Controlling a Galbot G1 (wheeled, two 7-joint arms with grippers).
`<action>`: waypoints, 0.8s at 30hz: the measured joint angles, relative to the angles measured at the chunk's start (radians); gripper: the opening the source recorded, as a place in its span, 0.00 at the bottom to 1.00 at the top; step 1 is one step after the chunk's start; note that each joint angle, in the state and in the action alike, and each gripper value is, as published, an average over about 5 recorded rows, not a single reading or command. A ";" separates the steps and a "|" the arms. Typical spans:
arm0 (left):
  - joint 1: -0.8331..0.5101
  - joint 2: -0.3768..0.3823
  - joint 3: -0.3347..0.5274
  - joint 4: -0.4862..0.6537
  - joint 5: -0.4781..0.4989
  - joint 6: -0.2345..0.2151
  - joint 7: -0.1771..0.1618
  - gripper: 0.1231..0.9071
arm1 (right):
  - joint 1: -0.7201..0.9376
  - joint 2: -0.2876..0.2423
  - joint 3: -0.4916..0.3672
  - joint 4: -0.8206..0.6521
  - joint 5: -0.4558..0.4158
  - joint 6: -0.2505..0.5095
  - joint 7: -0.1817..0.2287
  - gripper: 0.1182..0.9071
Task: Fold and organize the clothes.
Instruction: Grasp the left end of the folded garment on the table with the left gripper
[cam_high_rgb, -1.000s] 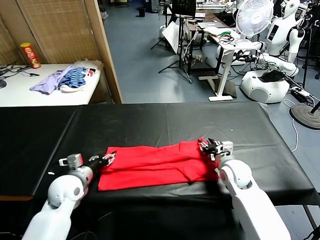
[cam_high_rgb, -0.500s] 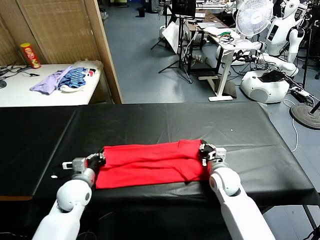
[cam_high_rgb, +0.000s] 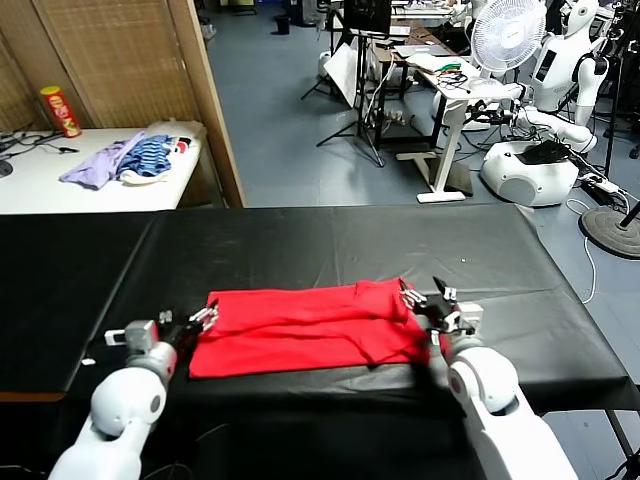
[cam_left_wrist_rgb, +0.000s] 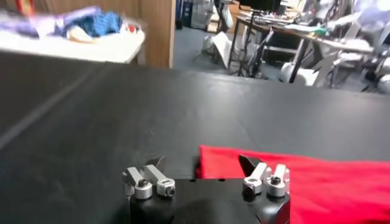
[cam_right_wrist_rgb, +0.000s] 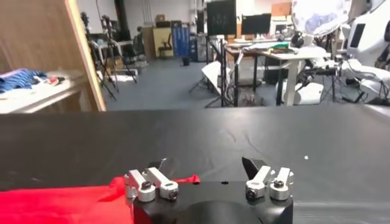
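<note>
Lying folded on black table (cam_high_rgb: 330, 240), red T-shirt (cam_high_rgb: 300, 330), both hands (cam_high_rgb: 203, 322) (cam_high_rgb: 425, 305) apart, cluttered lab.

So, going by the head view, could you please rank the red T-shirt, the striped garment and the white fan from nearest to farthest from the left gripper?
From the left gripper:
1. Red T-shirt, right beside it on the black table.
2. Blue-striped garment, on the white side table beyond.
3. White fan, far across on the right.

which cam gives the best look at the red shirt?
Head view: the whole red T-shirt lies folded into a strip on the black table. Left wrist view shows only one end; right wrist view only a corner.
</note>
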 joint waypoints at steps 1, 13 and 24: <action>0.014 -0.007 -0.005 -0.008 -0.003 -0.002 0.001 0.86 | -0.004 0.001 -0.001 0.008 0.000 0.000 0.000 0.86; 0.089 -0.085 -0.005 -0.011 0.023 -0.023 0.021 0.41 | -0.042 0.001 0.001 0.075 -0.013 0.007 0.001 0.86; 0.087 -0.078 -0.001 -0.018 0.244 -0.072 0.052 0.04 | -0.072 0.011 0.017 0.109 -0.041 0.003 0.004 0.86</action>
